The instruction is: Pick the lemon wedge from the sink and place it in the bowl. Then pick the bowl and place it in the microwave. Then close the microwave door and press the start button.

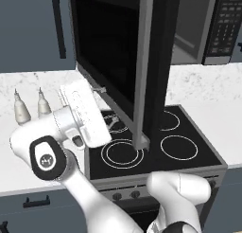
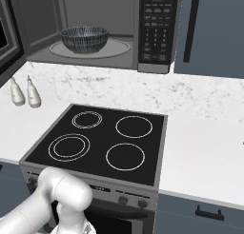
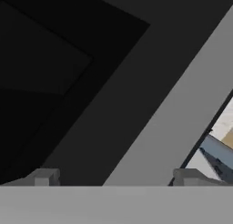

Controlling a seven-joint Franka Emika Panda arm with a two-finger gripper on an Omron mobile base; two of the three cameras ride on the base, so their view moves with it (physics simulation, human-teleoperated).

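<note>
Bowl (image 2: 84,39) sits inside the microwave (image 2: 95,28), upper left of the right base view. Gripper (image 3: 116,176), fingers spread and empty, faces the open door (image 1: 113,61), apparently to push it shut.

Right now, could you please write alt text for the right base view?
The bowl sits inside the open microwave, whose button panel is on the right. Below lies a black four-ring cooktop in a white marble counter, with two shakers at left.
</note>
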